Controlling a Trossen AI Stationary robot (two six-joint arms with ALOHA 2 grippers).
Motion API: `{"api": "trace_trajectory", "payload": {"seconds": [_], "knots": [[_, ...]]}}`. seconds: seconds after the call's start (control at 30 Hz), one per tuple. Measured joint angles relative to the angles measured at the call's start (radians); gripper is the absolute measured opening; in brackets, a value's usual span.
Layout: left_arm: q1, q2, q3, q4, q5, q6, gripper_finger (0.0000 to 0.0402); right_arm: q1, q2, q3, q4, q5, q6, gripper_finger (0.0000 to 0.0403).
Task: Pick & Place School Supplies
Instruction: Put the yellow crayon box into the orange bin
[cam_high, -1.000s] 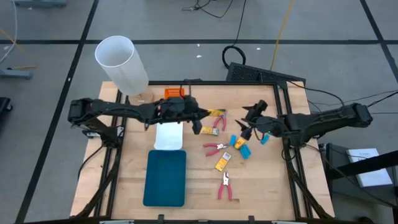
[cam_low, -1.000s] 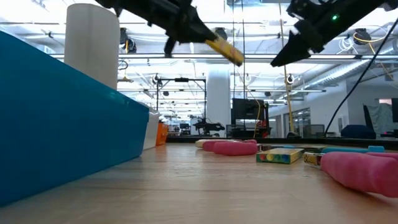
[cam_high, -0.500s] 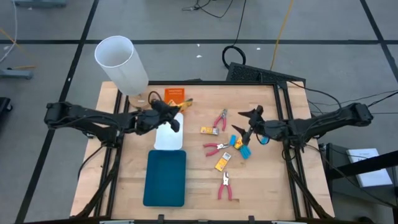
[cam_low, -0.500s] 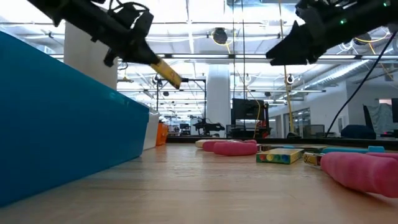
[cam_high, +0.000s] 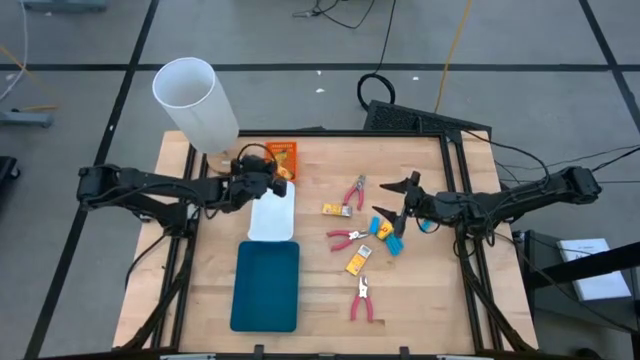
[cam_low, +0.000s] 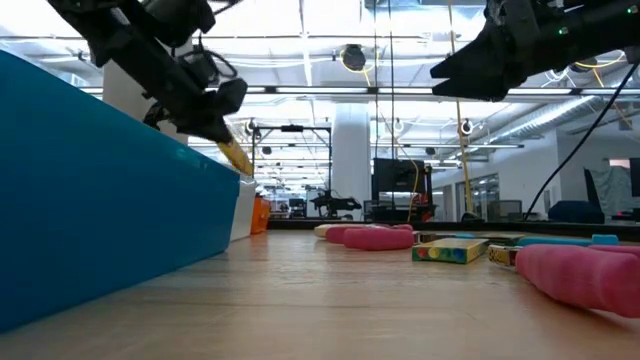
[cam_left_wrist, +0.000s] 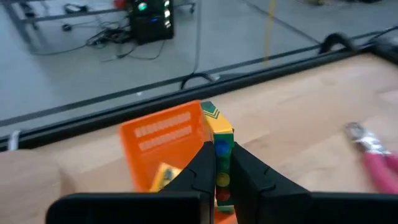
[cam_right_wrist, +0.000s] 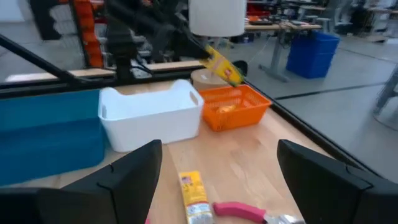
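My left gripper (cam_high: 274, 177) is shut on a yellow-orange packet (cam_left_wrist: 219, 138) just above the orange tray (cam_high: 282, 154) at the table's far left. A second packet (cam_left_wrist: 163, 177) lies inside that tray. In the low view, the held packet (cam_low: 236, 156) slants down below the gripper (cam_low: 215, 112). My right gripper (cam_high: 400, 205) hovers open right of centre, above light-blue pieces (cam_high: 386, 232), touching nothing. Loose packets (cam_high: 333, 209) (cam_high: 358, 261) and red-handled tools (cam_high: 352, 192) (cam_high: 345, 238) (cam_high: 362, 300) lie flat on the wood. My left gripper pinches the packet's two broad faces (cam_left_wrist: 217, 167) between its two fingers, at the packet's near end. The fingers come from the table's left, slanting down, along the packet. Its far end (cam_left_wrist: 211, 112) sticks out past the fingertips, lifted clear over the orange tray.
A white tray (cam_high: 272, 214) and a teal tray (cam_high: 266, 286) lie nearer than the orange one, on the left half. A tall white cylinder (cam_high: 195, 100) stands at the far left corner. Black frame rails run along the table's edges.
My left gripper has carried the packet from the table's middle toward its far left, down over the orange tray, and tipped it to slant downward. My right gripper has stayed near the blue pieces and tipped up toward level, still open.
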Motion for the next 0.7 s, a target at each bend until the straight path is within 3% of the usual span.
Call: {"api": "trace_trajectory", "payload": {"seconds": [0.53,0.7], "knots": [[0.097,0.146,0.001,0.114,0.072,-0.017,0.0031,0.000,0.000,0.000,-0.003,-0.001,0.004,0.0308],[0.120,0.147,0.000,0.103,0.070,-0.029,0.0062,0.000,0.000,0.000,-0.008,-0.001,0.004,0.0308]]}}
